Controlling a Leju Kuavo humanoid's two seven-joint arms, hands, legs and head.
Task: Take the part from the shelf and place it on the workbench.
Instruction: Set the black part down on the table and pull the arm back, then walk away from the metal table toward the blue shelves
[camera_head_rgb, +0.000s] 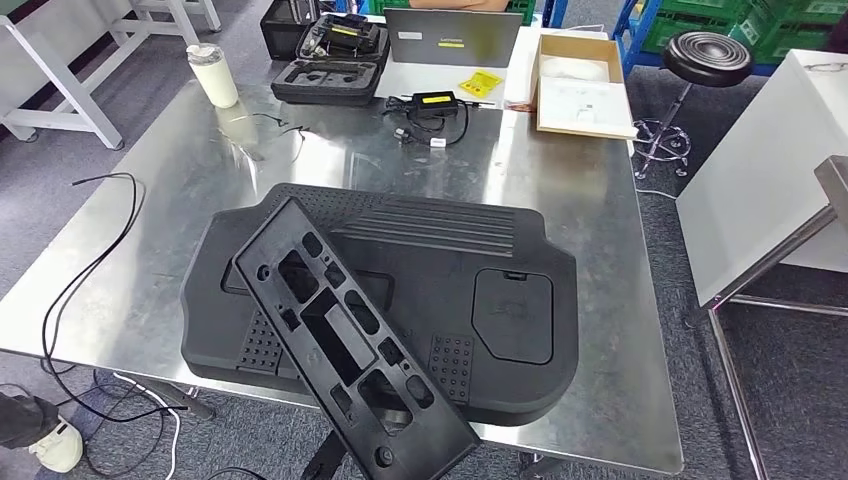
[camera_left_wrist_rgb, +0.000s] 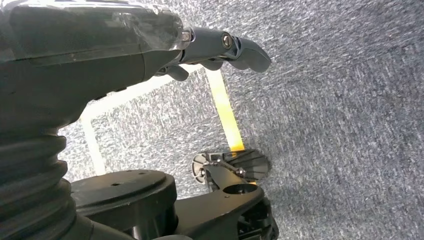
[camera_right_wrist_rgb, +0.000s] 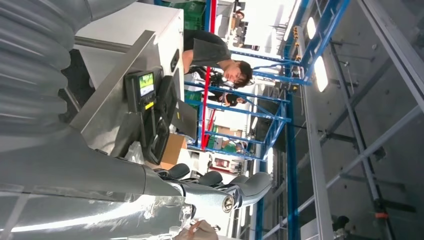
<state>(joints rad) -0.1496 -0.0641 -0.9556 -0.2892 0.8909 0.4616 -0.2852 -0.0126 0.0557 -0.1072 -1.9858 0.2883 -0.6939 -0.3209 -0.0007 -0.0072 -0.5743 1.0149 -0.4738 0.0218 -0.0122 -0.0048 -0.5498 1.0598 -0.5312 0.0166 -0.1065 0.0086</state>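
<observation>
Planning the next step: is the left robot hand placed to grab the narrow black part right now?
Probably not: the left robot hand hangs over carpet floor, holding nothing, while the narrow black part lies on the workbench.

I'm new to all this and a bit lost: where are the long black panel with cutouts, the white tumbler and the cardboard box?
Long black panel (camera_head_rgb: 345, 330), head view, on its flat middle.
White tumbler (camera_head_rgb: 213, 77), head view, on its side wall.
Cardboard box (camera_head_rgb: 582, 118), head view, on its open flap.
</observation>
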